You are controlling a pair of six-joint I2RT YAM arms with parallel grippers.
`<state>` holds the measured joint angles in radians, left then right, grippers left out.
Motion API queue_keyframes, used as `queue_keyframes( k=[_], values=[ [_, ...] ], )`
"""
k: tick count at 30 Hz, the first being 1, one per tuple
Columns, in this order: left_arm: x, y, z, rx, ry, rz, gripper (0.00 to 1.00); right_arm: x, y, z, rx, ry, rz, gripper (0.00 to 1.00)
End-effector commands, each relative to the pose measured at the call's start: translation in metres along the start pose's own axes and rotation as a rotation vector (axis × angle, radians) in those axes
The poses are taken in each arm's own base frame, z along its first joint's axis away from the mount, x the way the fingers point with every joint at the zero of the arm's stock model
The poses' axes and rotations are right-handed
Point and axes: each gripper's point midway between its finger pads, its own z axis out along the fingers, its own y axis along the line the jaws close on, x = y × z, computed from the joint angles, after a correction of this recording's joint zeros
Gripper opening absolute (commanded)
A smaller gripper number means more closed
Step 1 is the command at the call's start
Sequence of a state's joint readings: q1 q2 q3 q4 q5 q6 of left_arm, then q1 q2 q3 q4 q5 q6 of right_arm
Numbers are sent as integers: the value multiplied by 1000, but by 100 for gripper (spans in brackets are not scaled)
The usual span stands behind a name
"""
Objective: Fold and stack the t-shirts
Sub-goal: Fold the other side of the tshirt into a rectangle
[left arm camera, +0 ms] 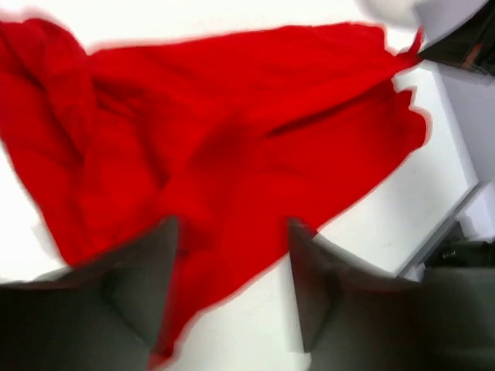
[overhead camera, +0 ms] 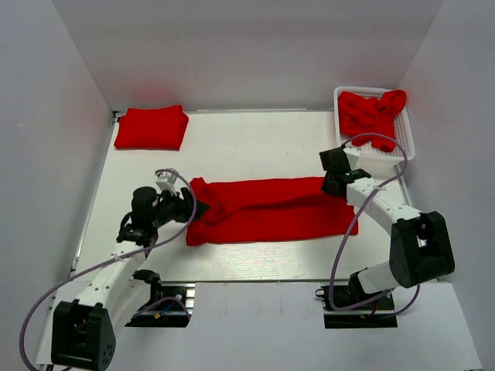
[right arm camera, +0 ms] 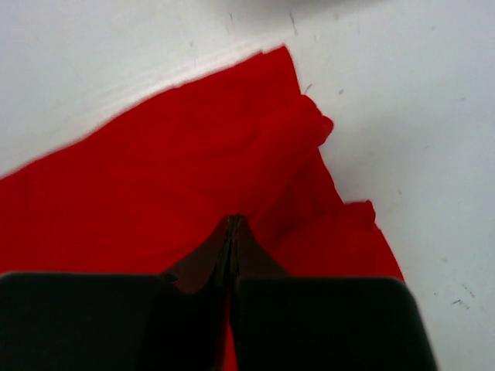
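A red t-shirt [overhead camera: 267,209] lies stretched out as a long band across the middle of the table. My left gripper [overhead camera: 193,207] is at its left end. In the left wrist view the gripper [left arm camera: 228,267] is open, with the shirt's edge [left arm camera: 224,147] lying between and under the fingers [left arm camera: 147,282]. My right gripper [overhead camera: 334,184] is at the shirt's far right corner. In the right wrist view it [right arm camera: 233,222] is shut, its tips pinched in the red fabric [right arm camera: 155,185]. A folded red t-shirt [overhead camera: 151,127] lies at the back left.
A white mesh basket [overhead camera: 389,154] at the back right holds crumpled red t-shirts [overhead camera: 371,112], just behind my right gripper. White walls close in the table on the left, back and right.
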<state>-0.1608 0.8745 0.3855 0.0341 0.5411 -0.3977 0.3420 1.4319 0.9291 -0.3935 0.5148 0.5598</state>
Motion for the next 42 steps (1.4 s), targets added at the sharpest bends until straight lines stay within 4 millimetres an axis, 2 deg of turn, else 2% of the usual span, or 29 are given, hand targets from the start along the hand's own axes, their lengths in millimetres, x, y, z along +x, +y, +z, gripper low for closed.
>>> queue_keyframes(
  k=[1, 2, 3, 4, 6, 7, 9, 11, 15, 17, 18, 19, 20, 21, 24, 26, 28, 29, 33, 35, 37, 38, 39, 42],
  values=[
    [24, -2, -10, -19, 50, -98, 75, 23, -3, -2, -24, 56, -10, 4],
    [26, -3, -13, -22, 58, -123, 81, 28, -7, -2, -13, 68, -7, 8],
    [37, -1, -17, -41, 97, -149, 87, 32, -14, -2, 17, 79, -8, 17],
    [26, -4, -21, -57, 74, -139, 100, 36, -17, -5, 34, 93, -3, 39],
    [25, 5, -27, -137, 82, -157, 100, 32, -23, -11, 46, 82, 1, 55],
    [12, 2, -29, -150, 48, -142, 100, 29, -20, -14, 37, 79, 0, 70],
    [-5, 8, -29, -204, 2, -129, 100, 21, -19, -22, 11, 59, 17, 89],
    [-14, 13, -26, -232, -9, -139, 100, 10, -10, -31, -50, 34, 9, 90],
    [-32, 38, -8, -351, 30, -118, 100, 5, 2, -40, -138, 22, -18, 90],
    [-32, 55, 7, -408, 95, -119, 94, 7, 6, -39, -165, 30, -42, 90],
    [-45, 57, 12, -421, 98, -99, 89, 7, 9, -39, -177, 28, -47, 90],
    [-32, 68, 21, -459, 168, -107, 85, 10, 11, -38, -188, 38, -67, 90],
    [-35, 77, 23, -501, 173, -107, 82, 11, 13, -35, -199, 42, -79, 90],
    [-47, 75, 31, -500, 166, -72, 80, 12, 14, -33, -199, 44, -91, 90],
    [-49, 83, 42, -530, 216, -14, 80, 13, 15, -25, -181, 61, -116, 90],
    [-58, 85, 47, -546, 212, 39, 80, 16, 13, -17, -145, 82, -127, 90],
    [-56, 87, 54, -544, 248, 121, 78, 8, 13, -15, -121, 70, -122, 90],
    [-59, 86, 56, -551, 260, 142, 78, 16, 11, -9, -99, 100, -134, 90],
    [-49, 95, 63, -624, 324, 219, 68, 18, 13, 1, -78, 122, -140, 90],
    [-41, 99, 66, -663, 373, 267, 68, 19, 14, 5, -72, 130, -135, 90],
    [-43, 95, 67, -669, 375, 297, 67, 20, 16, 8, -75, 135, -134, 90],
    [-38, 93, 68, -661, 382, 304, 67, 19, 17, 9, -76, 135, -135, 90],
    [-41, 94, 69, -668, 367, 308, 65, 22, 17, 12, -70, 146, -141, 90],
    [-31, 94, 74, -666, 393, 331, 60, 23, 16, 16, -58, 152, -147, 90]
  ],
)
